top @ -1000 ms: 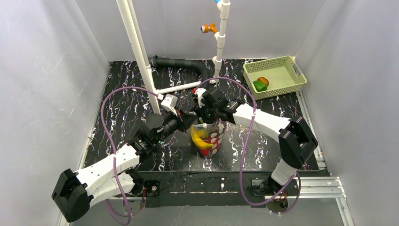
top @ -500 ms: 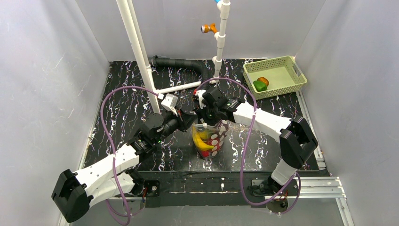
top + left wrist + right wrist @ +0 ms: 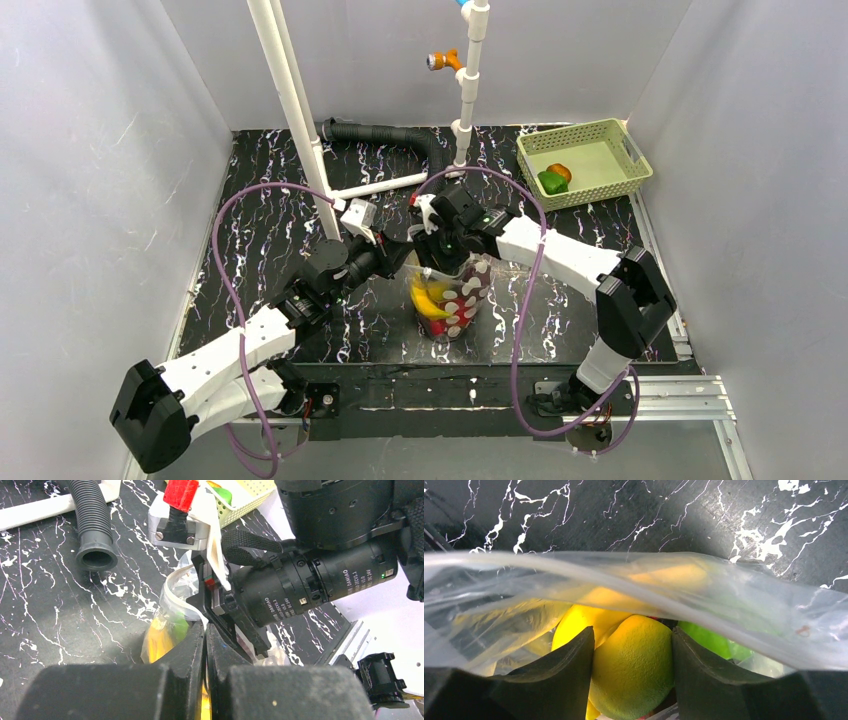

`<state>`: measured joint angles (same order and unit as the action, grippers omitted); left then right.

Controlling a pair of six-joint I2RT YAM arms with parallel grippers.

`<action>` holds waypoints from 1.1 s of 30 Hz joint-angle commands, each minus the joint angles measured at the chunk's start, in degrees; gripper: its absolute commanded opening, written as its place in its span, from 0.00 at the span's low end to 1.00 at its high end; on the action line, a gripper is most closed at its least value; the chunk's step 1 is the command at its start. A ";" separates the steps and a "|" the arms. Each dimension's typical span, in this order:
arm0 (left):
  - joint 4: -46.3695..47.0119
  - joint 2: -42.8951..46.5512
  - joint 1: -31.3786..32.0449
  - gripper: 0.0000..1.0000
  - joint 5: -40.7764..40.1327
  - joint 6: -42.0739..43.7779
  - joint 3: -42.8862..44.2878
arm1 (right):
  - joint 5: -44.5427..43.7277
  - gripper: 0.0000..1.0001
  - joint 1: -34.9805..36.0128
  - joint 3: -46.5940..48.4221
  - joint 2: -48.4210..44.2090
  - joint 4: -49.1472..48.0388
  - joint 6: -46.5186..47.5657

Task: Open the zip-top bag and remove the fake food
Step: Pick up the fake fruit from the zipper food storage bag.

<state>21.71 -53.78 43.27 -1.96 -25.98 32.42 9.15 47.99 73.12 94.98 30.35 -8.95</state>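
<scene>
Left jaws pressed together on the white zip rim of the zip-top bag (image 3: 175,597), holding the mouth up and open. Right jaws down inside that mouth, pinching the yellow lemon (image 3: 634,665) on both flanks, beside a banana (image 3: 428,298) and a green piece (image 3: 710,639) of the fake food (image 3: 436,310). Bag upright near the middle of the tabletop (image 3: 260,200), between the two arms and well apart from the green basket (image 3: 632,160) at the far right corner.

Likely handling: thin, crinkly, limp film, apt to fold, cling and ride up with anything drawn out. Best held at the stiffer zip strip. Matte, fine-grained, light, rounded fruit, prone to squirt out of a shallow pinch. Best taken across the widest part.

Little room at the mouth: film draped close over the right jaws, left wrist just beside. Open tabletop to the right, toward the basket. White pipe (image 3: 300,130) and black hose (image 3: 95,525) behind, to steer clear of.
</scene>
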 commanded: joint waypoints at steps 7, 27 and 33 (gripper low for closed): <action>2.17 0.12 -0.43 0.00 -0.83 1.28 0.82 | 8.43 0.25 -2.04 6.06 -6.94 0.61 2.88; 1.67 -3.02 -0.42 0.00 -0.02 -0.08 1.23 | 19.44 0.23 -12.46 9.12 -9.30 -3.44 -2.54; 0.54 -3.09 -0.40 0.00 -1.25 -0.39 1.34 | 20.66 0.23 -14.43 8.73 -10.81 -3.95 -4.14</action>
<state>23.22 -57.28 43.22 -1.08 -26.26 32.42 27.09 35.07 80.86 87.35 29.15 -11.27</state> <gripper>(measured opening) 0.009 0.591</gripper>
